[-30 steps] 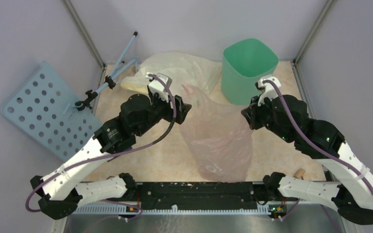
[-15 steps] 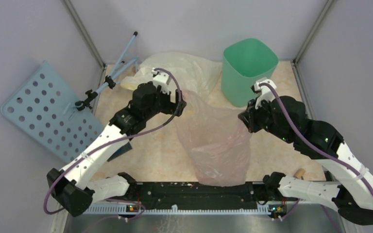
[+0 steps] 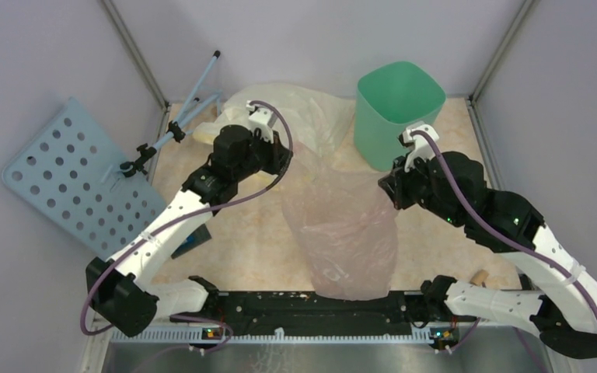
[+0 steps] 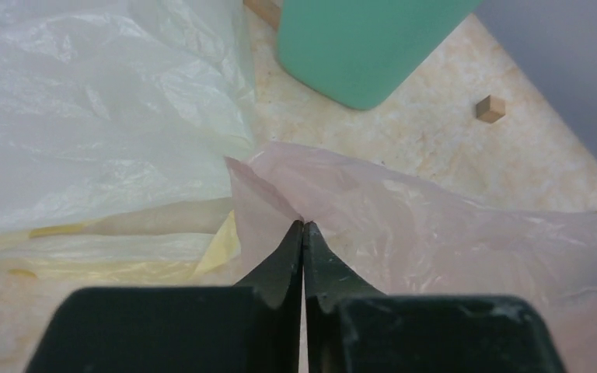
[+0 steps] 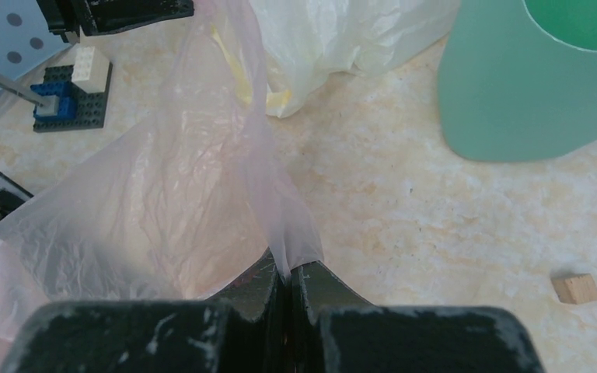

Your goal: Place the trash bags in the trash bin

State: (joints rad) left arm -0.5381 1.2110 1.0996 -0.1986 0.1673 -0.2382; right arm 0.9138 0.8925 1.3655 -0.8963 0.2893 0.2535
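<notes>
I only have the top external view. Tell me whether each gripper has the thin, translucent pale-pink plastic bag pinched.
Observer: In the left wrist view the left gripper is shut on a corner of the pale-pink bag.
Operator: Now the right one.
Observer: In the right wrist view the right gripper is shut on a fold of the bag's edge.
Operator: Check the left caught none of the opaque pale-yellow plastic bag.
Observer: It lies beside the pinched corner; only pink film shows at the tips.
</notes>
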